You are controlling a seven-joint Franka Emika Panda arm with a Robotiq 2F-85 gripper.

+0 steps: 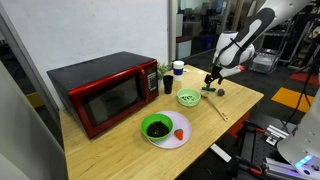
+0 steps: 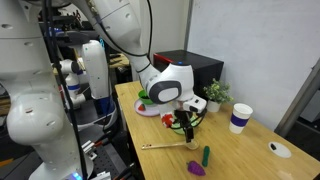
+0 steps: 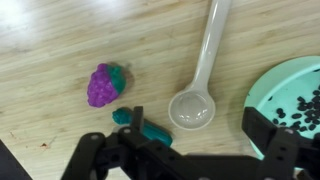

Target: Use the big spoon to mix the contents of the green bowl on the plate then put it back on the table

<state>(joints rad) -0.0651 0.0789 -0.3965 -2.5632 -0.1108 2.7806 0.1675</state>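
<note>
The big spoon (image 3: 200,75) lies on the table (image 1: 120,150), pale, with its round end toward me in the wrist view. It also shows in both exterior views (image 1: 217,108) (image 2: 165,146). My gripper (image 3: 200,130) is open and empty, hovering just above the spoon's round end (image 1: 212,80) (image 2: 183,128). The dark green bowl (image 1: 157,127) with dark contents (image 1: 157,129) sits on the white plate (image 1: 178,142), well away from the gripper. In an exterior view the plate (image 2: 148,109) is partly hidden behind the arm.
A paler lime-green bowl (image 3: 295,90) (image 1: 188,98) with dark bits is beside the spoon. A purple toy grape (image 3: 103,85) and a teal-green piece (image 3: 150,130) lie near the fingers. A red microwave (image 1: 105,92), cups (image 1: 168,85) (image 2: 240,117) and a plant (image 2: 215,93) stand behind.
</note>
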